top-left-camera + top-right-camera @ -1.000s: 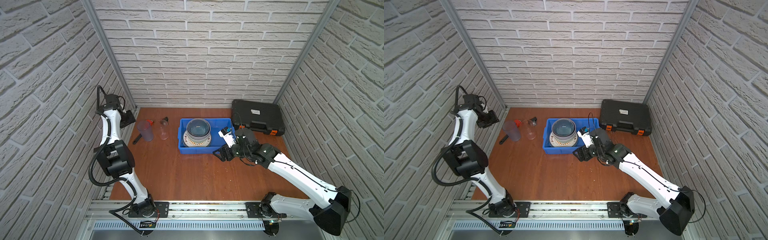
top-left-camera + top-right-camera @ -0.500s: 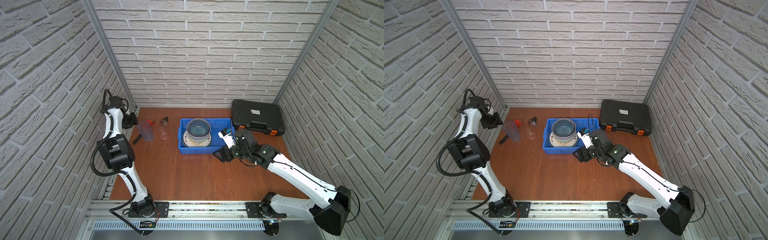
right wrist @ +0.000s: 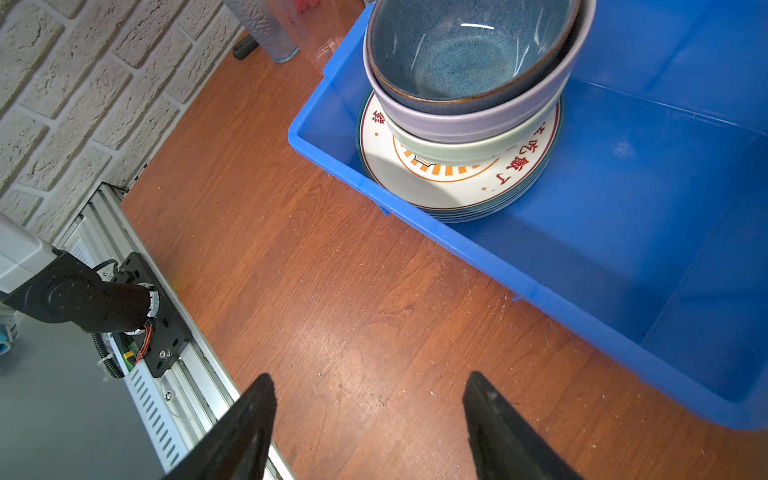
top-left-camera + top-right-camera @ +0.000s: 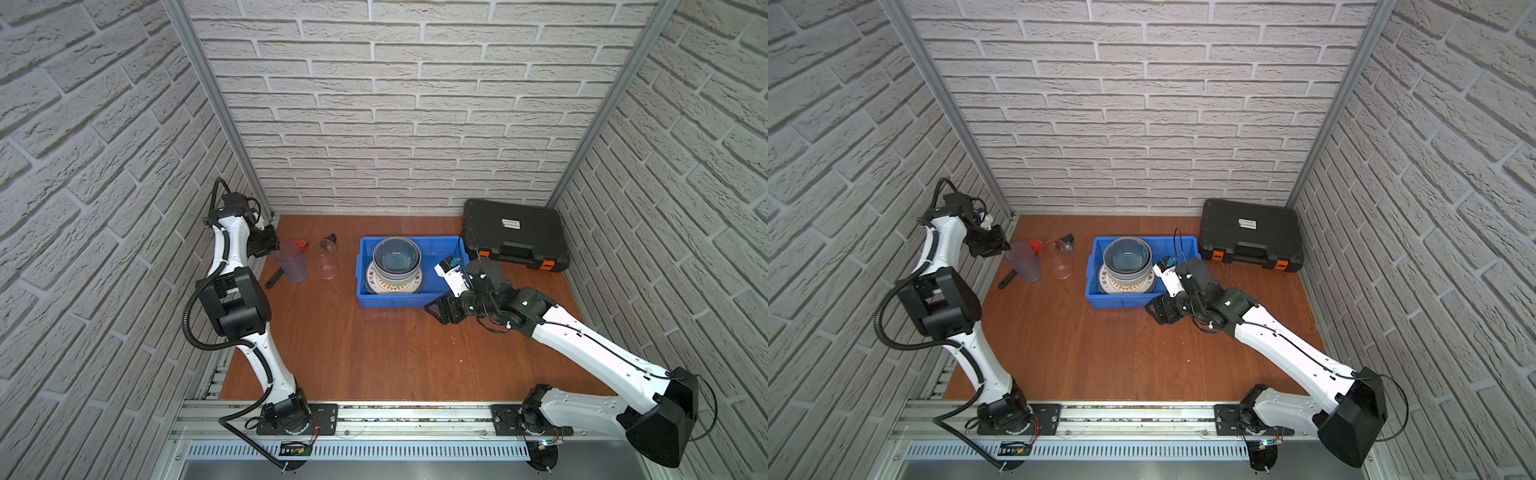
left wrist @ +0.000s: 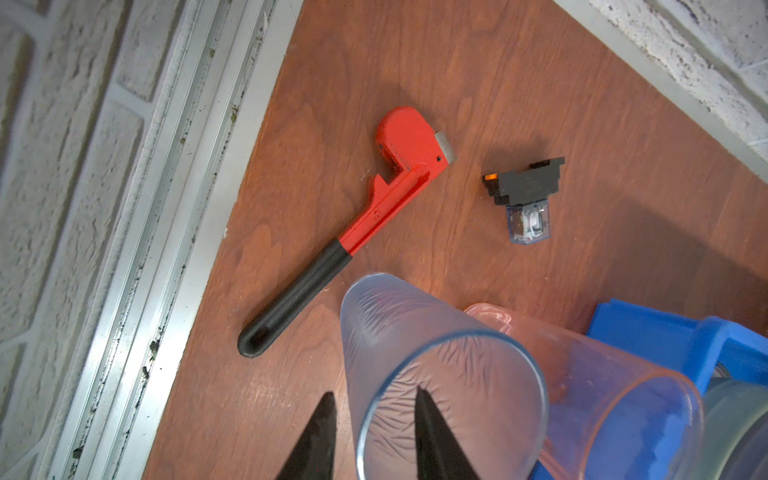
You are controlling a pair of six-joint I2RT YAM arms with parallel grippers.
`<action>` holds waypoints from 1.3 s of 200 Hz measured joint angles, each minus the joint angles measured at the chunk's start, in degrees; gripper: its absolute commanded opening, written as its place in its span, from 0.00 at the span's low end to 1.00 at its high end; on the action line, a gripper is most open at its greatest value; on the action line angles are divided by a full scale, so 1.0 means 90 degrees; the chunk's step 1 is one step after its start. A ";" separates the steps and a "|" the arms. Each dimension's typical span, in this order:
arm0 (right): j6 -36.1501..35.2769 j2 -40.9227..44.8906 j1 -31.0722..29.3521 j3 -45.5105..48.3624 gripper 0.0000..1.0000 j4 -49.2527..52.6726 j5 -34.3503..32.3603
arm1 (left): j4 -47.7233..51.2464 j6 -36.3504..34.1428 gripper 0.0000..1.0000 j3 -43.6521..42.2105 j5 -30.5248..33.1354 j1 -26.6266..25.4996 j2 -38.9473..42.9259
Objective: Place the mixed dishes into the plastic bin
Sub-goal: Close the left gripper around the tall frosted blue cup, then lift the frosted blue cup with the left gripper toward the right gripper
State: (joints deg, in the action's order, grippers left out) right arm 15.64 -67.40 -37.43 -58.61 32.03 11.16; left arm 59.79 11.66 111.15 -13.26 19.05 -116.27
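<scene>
Left gripper [image 5: 374,390], narrowly open, straddles the bluish tumbler [image 5: 415,332] rim, one finger inside, not yet clamped; right gripper [image 3: 370,374] gapes wide, empty, over the table [image 3: 332,291] beside the bin [image 3: 457,245].

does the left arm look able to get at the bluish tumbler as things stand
Likely yes: the left gripper straddles the rim of the bluish tumbler, one finger inside and one outside, not visibly clamped. The red wrench lies apart from it on the table.

Left claw [image 5: 372,392] stands narrowly parted, right claw [image 3: 370,375] spread wide, both angled downward.
</scene>
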 measured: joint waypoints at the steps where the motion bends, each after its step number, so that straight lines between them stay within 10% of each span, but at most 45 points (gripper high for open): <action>1: 0.0000 0.0000 0.0000 0.0000 0.72 0.0002 0.0000 | 0.0005 -0.0002 0.33 0.0000 0.0007 -0.0005 -0.0005; 144: 0.0056 0.0000 -0.0034 0.0000 0.71 0.0041 -0.0211 | 0.0447 -0.0131 0.00 0.0000 0.0685 -0.0175 -0.0245; 260: 0.0182 0.0124 -0.0265 -0.0100 0.69 0.0155 -0.0272 | 0.0622 0.0095 0.00 -0.0833 0.0886 -0.0175 0.1229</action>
State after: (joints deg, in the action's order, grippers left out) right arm 17.28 -66.28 -39.81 -59.51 33.43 8.71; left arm 65.39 12.51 103.66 -5.28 17.47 -105.21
